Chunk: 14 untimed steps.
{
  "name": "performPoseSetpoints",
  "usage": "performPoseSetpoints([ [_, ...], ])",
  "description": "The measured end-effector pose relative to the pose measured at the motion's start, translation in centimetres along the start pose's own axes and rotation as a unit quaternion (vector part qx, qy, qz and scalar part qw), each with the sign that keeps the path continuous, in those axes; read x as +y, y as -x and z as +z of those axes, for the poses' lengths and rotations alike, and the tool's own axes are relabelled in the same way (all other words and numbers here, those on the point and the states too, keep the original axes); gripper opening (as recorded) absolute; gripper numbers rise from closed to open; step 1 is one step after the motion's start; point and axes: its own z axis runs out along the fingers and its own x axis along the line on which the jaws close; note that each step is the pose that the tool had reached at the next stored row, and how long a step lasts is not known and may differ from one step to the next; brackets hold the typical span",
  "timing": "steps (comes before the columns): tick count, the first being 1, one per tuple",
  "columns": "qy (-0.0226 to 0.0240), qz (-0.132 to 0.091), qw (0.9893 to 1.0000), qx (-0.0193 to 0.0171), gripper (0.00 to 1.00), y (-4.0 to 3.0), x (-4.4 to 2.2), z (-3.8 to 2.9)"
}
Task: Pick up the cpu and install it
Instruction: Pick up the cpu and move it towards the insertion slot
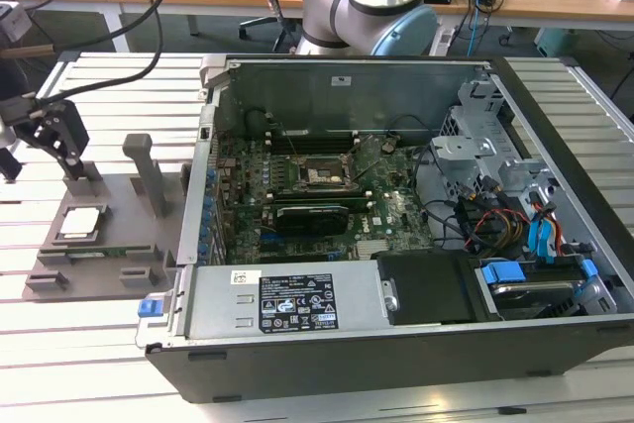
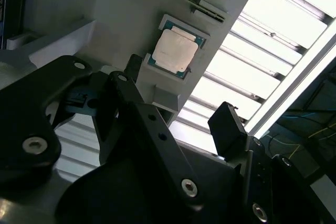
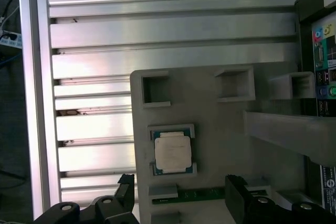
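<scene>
the exterior view is looking down over the whole table (image 1: 99, 344), while both wrist views are sitting close above the tray (image 3: 220, 129) (image 2: 131, 14) and cpu (image 3: 172, 153) (image 2: 175, 51)

The cpu (image 3: 172, 153) is silvery (greenish rim), tray (image 3: 220, 145) grey.

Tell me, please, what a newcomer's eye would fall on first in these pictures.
The open computer case takes the middle and the exterior view's right, its green motherboard laid bare. At the exterior view's left, the silvery cpu lies in a grey tray. The open hand hovers over that tray, holding nothing.
</scene>
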Motion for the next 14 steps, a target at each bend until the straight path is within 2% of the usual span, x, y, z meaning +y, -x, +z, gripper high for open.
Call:
performPoseSetpoints([
  [14,0.0000,0.000,1.0000,0.0000,0.78,-0.02,0.00,0.71],
])
